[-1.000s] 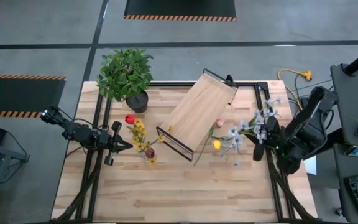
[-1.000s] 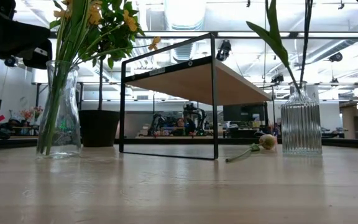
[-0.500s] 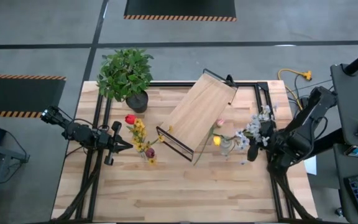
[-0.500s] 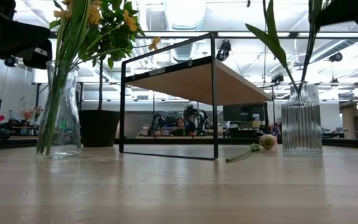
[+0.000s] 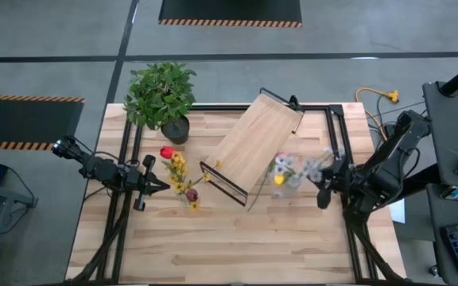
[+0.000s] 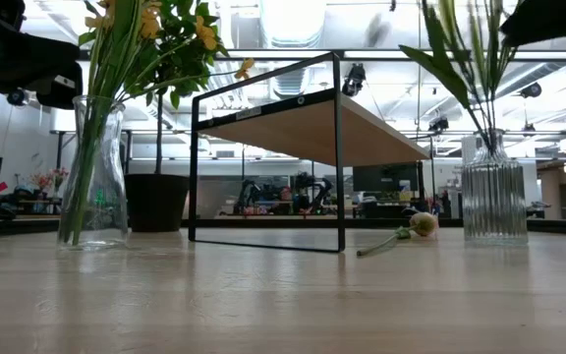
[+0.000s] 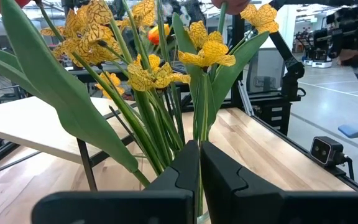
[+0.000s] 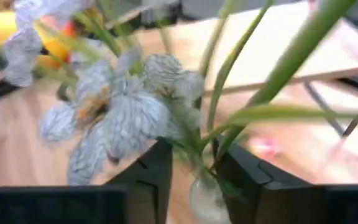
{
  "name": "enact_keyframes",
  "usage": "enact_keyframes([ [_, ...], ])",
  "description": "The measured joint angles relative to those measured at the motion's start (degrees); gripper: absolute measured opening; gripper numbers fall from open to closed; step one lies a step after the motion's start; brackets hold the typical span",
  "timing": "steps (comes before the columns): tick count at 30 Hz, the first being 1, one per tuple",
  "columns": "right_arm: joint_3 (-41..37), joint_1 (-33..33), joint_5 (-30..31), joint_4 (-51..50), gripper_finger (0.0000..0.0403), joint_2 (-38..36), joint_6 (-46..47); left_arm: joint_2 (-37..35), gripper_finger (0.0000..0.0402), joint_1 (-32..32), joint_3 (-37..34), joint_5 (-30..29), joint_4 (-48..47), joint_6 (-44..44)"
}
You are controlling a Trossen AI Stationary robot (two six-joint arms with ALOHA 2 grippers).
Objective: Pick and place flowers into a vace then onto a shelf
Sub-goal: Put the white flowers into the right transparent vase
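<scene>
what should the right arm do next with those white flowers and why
Probably back the right gripper straight away. Its fingers stand parted around the white flowers, whose stems already sit in the ribbed glass vase beside the shelf, so lingering risks dragging them out.

- Two glass vases: one smooth (image 6: 92, 172), one ribbed (image 6: 494, 189), each holding flowers.
- One loose flower (image 6: 401, 236) lying on the table.
- One wooden shelf (image 5: 257, 144).
- One potted plant (image 5: 161, 95).
- Two robot arms.
</scene>
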Motion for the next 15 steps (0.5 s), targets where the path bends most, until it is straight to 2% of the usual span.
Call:
enact_keyframes([
  [6, 6.6, 0.4, -10.7, -1.1, 0.0166, -0.3, -3.8, 0.0, 0.0, 0.0, 0.0, 0.0, 0.0, 0.0],
  [15, 11.9, 4.7, -12.8, -2.8, 0.0167, -0.2, -7.4, 0.0, 0.0, 0.0, 0.0, 0.0, 0.0, 0.0],
])
